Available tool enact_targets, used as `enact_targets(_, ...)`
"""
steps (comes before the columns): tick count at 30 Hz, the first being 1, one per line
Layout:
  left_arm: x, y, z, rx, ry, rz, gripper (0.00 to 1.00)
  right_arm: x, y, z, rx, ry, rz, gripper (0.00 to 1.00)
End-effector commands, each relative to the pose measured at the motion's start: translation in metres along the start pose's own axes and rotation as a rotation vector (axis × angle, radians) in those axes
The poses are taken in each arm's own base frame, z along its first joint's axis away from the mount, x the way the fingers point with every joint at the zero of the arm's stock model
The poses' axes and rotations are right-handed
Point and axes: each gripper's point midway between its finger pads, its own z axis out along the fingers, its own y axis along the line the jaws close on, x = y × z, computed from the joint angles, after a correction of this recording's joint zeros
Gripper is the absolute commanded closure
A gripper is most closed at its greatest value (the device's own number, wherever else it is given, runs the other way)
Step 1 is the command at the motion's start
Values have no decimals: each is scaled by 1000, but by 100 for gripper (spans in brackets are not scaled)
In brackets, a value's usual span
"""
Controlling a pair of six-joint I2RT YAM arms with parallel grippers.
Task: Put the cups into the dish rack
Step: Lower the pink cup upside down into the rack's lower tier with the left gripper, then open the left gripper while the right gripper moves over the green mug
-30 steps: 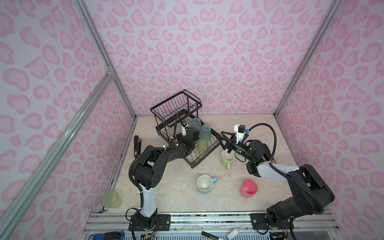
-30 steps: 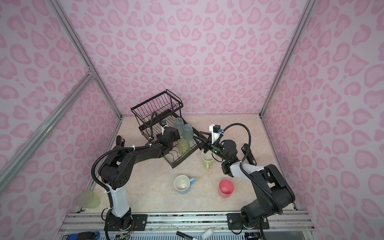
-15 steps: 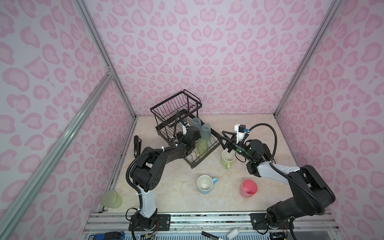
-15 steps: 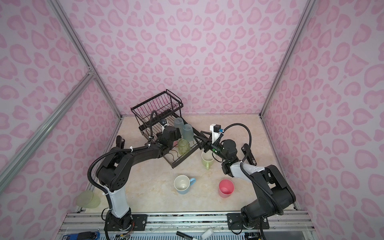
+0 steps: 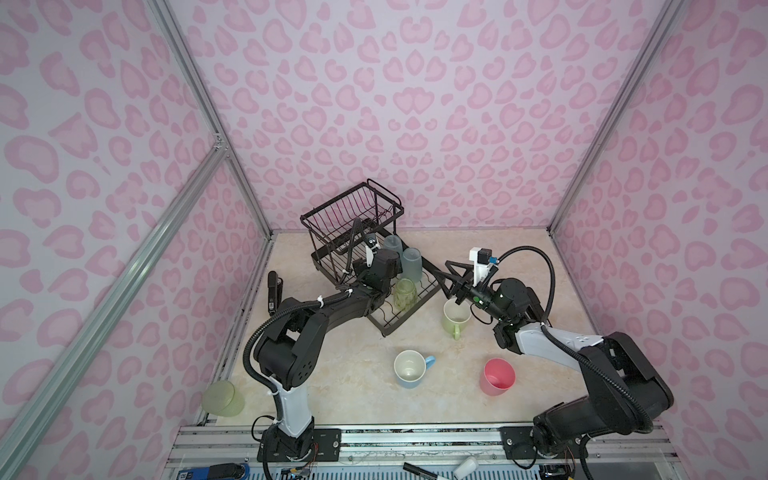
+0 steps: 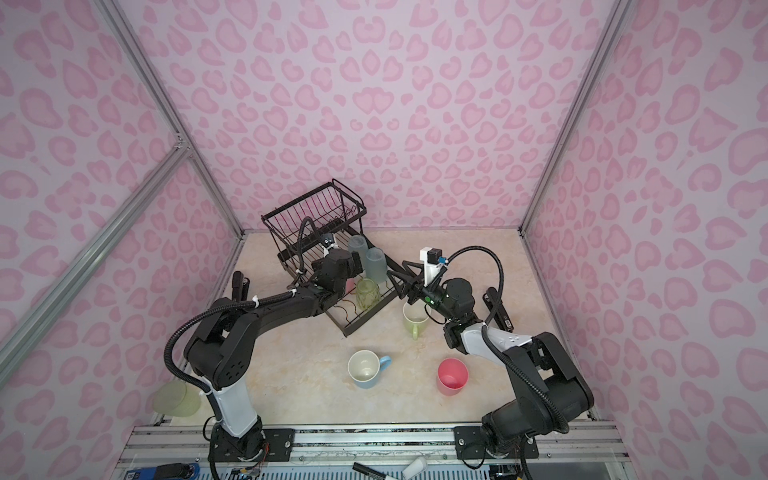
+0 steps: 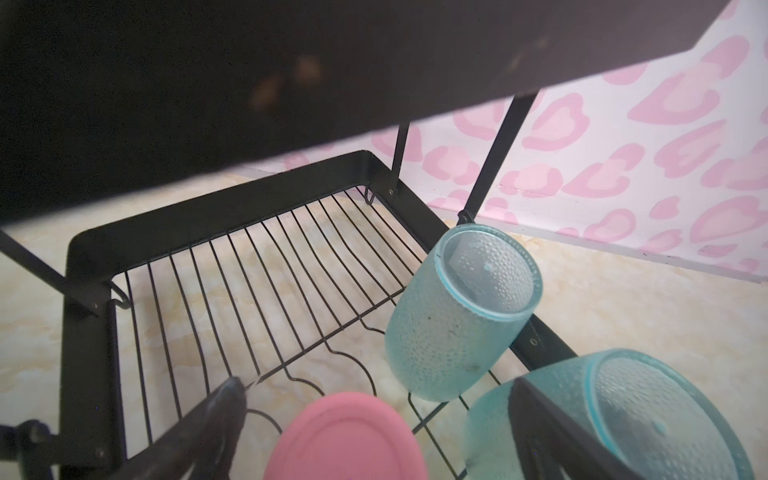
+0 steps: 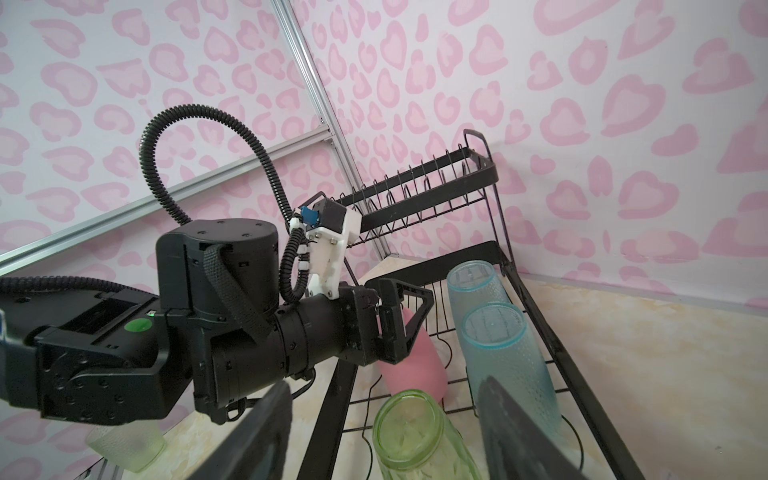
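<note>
**A:** Where do the hands stand?

**B:** The left gripper (image 7: 376, 388) has its fingers apart, straddling the upturned pink cup (image 7: 345, 436) on the dish rack's lower tray (image 7: 216, 214). The right gripper (image 5: 449, 281) is spread too, near the green tumbler (image 8: 411, 432) in that tray.

**A:** And how should they clear out?

**B:** I'd lift each straight up, brushing no frosted tumblers (image 7: 453, 316). Then go for the lime mug (image 5: 456, 318) just in front of the rack.

The left arm (image 5: 316, 316) and right arm (image 5: 615, 374) are matt black with blocky, rounded joint housings, and each has one white link (image 5: 552, 338). At each wrist a ribbed black hose (image 5: 548, 270) loops to a white camera bracket (image 8: 330, 249) with a blue plug (image 8: 309, 216). White zip ties (image 5: 320, 299) bind the cable. A round green sticker (image 8: 138, 325) and small screws mark the left wrist. The fingers (image 8: 409, 316) are black open triangular frames.
</note>
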Motion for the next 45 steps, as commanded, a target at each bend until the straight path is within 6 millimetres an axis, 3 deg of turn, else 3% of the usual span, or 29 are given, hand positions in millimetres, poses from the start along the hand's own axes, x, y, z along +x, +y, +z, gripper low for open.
enact_targets(1,-18,-5,-8,10,-41,0,0,-7,2,1,-2,-21,-16,30)
enact_targets(13,-41,-21,-31,61,-85,33,0,-10,3,-5,18,-32,-30,29)
enact_targets(29,-64,-32,-79,164,-84,58,0,-24,-4,-17,134,-56,-37,31)
enact_targets(34,-66,-37,-99,220,-48,98,0,-28,-22,-26,284,-24,-12,33)
enact_targets(40,-70,-41,-134,328,26,117,0,-27,-63,-58,634,82,33,36)
enact_targets(45,-64,-32,-159,361,124,162,0,-14,-72,-85,805,253,28,38)
